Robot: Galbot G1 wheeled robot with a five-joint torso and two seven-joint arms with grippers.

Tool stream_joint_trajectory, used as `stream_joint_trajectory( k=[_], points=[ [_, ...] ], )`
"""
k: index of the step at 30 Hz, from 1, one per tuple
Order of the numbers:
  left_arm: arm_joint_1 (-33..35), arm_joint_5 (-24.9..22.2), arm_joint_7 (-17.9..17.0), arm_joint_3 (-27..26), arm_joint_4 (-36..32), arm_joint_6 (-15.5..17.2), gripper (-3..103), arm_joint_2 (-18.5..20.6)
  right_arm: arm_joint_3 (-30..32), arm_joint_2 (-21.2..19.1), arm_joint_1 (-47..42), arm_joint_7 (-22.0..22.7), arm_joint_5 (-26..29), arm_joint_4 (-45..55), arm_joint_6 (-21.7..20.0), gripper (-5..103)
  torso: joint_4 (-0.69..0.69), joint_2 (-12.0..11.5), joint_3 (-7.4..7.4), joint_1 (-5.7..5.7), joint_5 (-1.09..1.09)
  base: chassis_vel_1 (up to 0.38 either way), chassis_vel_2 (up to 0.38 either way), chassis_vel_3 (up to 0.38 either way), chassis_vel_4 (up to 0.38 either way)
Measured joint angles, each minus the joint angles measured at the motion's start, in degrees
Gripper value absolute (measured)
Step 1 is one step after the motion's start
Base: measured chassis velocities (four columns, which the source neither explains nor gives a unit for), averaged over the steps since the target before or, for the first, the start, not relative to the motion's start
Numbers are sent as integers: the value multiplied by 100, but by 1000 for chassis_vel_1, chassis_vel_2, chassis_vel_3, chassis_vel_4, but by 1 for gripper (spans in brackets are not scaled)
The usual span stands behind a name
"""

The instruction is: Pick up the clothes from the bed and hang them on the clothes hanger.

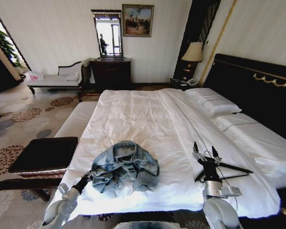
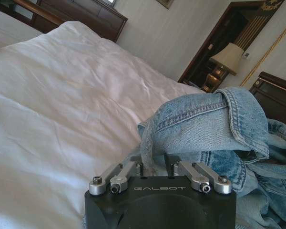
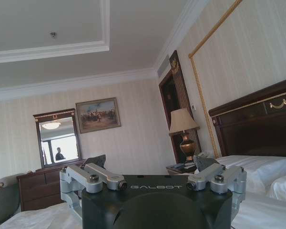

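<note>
**Left hand at jacket edge, right hand parked over hanger**

Denim jacket (image 1: 125, 165) lies crumpled on the near part of the bed (image 1: 133, 119), left of centre. Left hand (image 1: 88, 177) sits low at the jacket's near-left edge; in the left wrist view its fingers (image 2: 144, 168) stand spread with a fold of denim hanging between them, not clamped. Likely lining up a grasp. Right hand (image 1: 205, 155) stands on the near right, fingers apart, empty, just over the black clothes hanger (image 1: 227, 171) lying flat on the quilt. Both wrist housings read "GALBOT".
</note>
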Motion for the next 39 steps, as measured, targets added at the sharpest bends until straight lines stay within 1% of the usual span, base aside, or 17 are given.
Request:
stream_joint_trajectory(
  k=[4,5,6,8,12,15,16,17,19,20,22,23,25,28,31,35,39],
  points=[
    [45,-19,-55,-75,-52,9,10,0,-98,-27,83,-3,25,-136,-1,100,0,0,0,0,0,0,0,0,0],
    [45,-19,-55,-75,-52,9,10,0,-98,-27,83,-3,25,-136,-1,100,0,0,0,0,0,0,0,0,0],
    [59,-27,-93,-110,-55,2,5,0,-137,-42,118,-12,50,-174,-8,100,-1,0,0,0,0,0,0,0,0],
    [79,-66,-162,-181,-64,-12,2,0,-199,-80,176,-53,95,-232,-26,100,-1,0,0,0,0,0,0,0,0],
    [133,-150,-337,-398,-128,-69,2,24,-483,-278,377,-330,359,-428,-72,100,-1,0,0,0,-1,0,0,0,0],
    [211,-127,-444,-581,-218,-170,2,48,-907,-610,561,-506,874,-634,-233,100,0,0,0,0,0,0,0,0,0],
    [211,-127,-444,-581,-218,-170,2,48,-907,-610,561,-506,874,-634,-233,100,0,0,0,0,0,0,0,0,0],
    [244,-113,-468,-634,-244,-195,2,50,-1076,-736,639,-518,1167,-701,-314,100,0,0,0,0,0,0,0,0,0],
    [347,2,-502,-714,-310,-268,2,48,-1506,-971,906,-330,1822,-885,-549,100,0,0,0,0,1,0,0,0,0],
    [347,2,-502,-714,-310,-268,2,48,-1506,-971,906,-330,1822,-885,-549,100,0,0,0,0,1,0,0,0,0],
    [422,149,-508,-715,-351,-321,2,25,-1838,-1165,1184,-171,2219,-1102,-729,100,1,0,0,0,0,0,0,0,0],
    [422,149,-508,-715,-351,-321,2,25,-1838,-1165,1184,-171,2219,-1102,-729,100,1,0,0,0,0,0,0,0,0],
    [456,319,-530,-678,-413,-346,2,-42,-2138,-1420,1447,-95,2645,-1291,-982,100,1,0,0,0,1,0,0,0,0],
    [458,368,-542,-655,-449,-347,2,-84,-2278,-1598,1580,-92,2891,-1377,-1124,100,1,0,0,0,-1,0,0,0,0],
    [448,399,-559,-648,-505,-347,2,-120,-2522,-1925,1787,-357,3300,-1603,-1371,100,0,0,0,0,0,0,0,0,0],
    [447,397,-560,-685,-578,-347,2,-99,-2679,-2082,1880,-662,3648,-1743,-1535,100,0,0,0,0,0,0,0,0,0],
    [424,387,-560,-701,-621,-347,2,-81,-2823,-2112,1916,-913,3708,-1911,-1605,100,0,0,0,0,1,0,0,0,0]
  ],
)
